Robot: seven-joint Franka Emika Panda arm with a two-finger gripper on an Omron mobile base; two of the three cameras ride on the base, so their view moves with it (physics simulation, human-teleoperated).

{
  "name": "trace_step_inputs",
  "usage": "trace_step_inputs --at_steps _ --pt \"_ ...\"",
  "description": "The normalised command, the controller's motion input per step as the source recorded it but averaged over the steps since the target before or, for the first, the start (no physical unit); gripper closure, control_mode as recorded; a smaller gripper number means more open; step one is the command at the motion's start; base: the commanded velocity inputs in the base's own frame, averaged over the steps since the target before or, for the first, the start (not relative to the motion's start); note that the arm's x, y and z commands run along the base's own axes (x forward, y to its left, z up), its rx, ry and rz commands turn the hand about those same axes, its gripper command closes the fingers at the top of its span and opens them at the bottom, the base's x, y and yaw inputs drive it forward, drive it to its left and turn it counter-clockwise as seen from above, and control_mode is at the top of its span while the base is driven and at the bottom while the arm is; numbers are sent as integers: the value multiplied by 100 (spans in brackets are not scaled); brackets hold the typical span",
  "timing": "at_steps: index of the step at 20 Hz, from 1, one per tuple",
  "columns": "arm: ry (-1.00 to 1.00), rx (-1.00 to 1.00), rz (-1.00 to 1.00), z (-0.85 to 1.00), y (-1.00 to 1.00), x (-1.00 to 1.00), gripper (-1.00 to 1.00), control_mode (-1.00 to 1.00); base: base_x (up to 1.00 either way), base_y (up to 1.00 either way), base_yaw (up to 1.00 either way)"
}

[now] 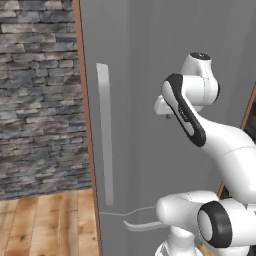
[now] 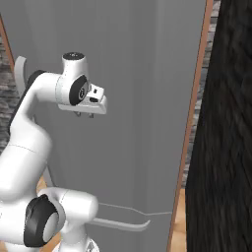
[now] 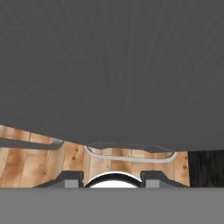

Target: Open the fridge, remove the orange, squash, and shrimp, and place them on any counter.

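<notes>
The fridge (image 1: 140, 55) is a tall flat grey front with its door closed, and it spans the middle of both base views (image 2: 147, 74). Its long pale vertical bar handle (image 1: 105, 135) sits near the door's left edge. My gripper (image 2: 83, 114) hangs in front of the door at mid height, well to the right of the handle, pointing down (image 1: 168, 116). In the hand view its fingertips (image 3: 73, 179) stand apart with nothing between them, over the floor beside the grey door (image 3: 112, 65). The orange, squash, shrimp and counter are out of view.
A grey stone wall (image 1: 35, 100) and wooden floor (image 1: 45, 225) lie left of the fridge, past a brown wooden edge (image 1: 82, 100). A dark panel (image 2: 226, 147) stands close on the right. A curved pale lower handle (image 2: 123, 224) juts out near the fridge's bottom.
</notes>
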Motion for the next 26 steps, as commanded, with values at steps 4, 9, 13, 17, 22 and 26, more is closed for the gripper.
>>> trace_step_inputs --at_steps 4,9,13,17,22,26 --pt "0 0 0 0 0 0 -100 100 -5 16 0" --pt "0 0 0 0 0 0 -100 100 -35 64 0" --pt "0 0 0 0 0 0 -100 100 -55 53 0" --pt "0 0 0 0 0 0 -100 100 -78 24 0" --pt "0 0 0 0 0 0 -100 100 -76 2 0" --pt "0 0 0 0 0 0 -100 100 -3 0 0"
